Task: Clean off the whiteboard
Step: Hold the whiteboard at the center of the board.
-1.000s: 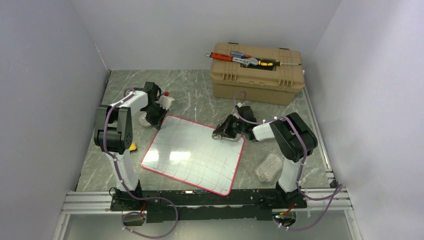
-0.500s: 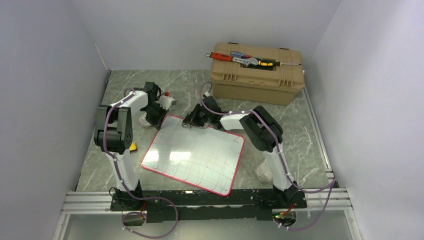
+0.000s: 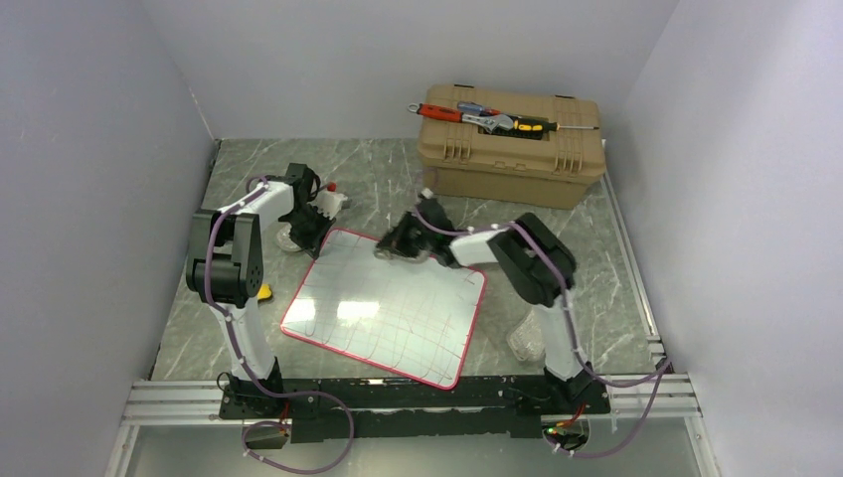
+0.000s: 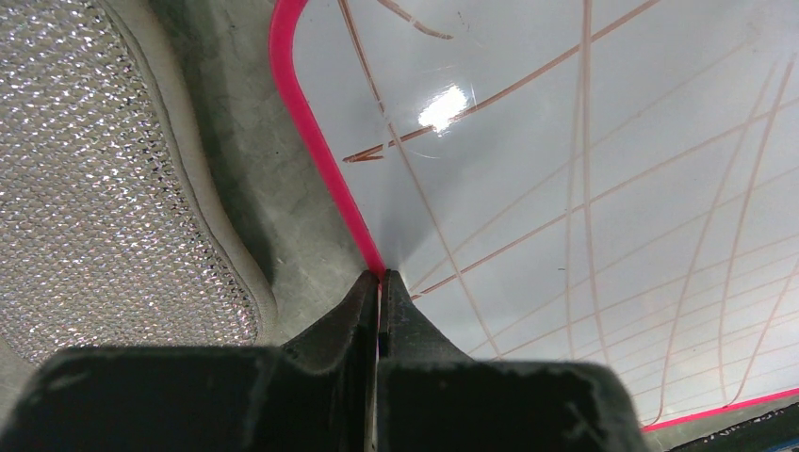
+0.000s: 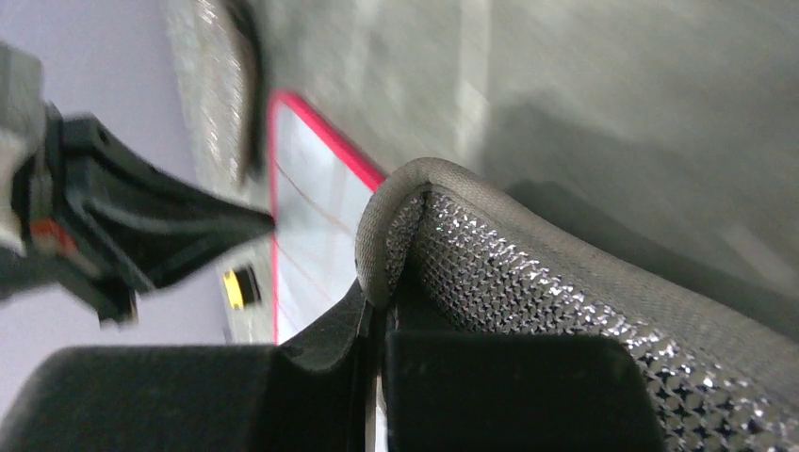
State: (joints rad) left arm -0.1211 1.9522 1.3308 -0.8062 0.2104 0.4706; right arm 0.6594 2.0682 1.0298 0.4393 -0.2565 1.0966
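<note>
Whiteboard [image 3: 383, 308] — red-lined, centre of tabletop. Left gripper [image 4: 380, 279] — fingers pinching its far-left corner rim. Right gripper [image 5: 373, 306] — fingers clamped on mesh cloth [image 5: 528, 273], at board's far edge.

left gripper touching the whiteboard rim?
Touching. The left wrist view shows the whiteboard with its red rim running straight into the closed fingertips of the left gripper, no gap.

The whiteboard [image 3: 383, 303] is white, red-rimmed, with thin reddish lines; toolbox [image 3: 512, 159] tan, tabletop [image 3: 368, 169] grey-green marbled, cloth [image 5: 565, 282] silvery.
</note>
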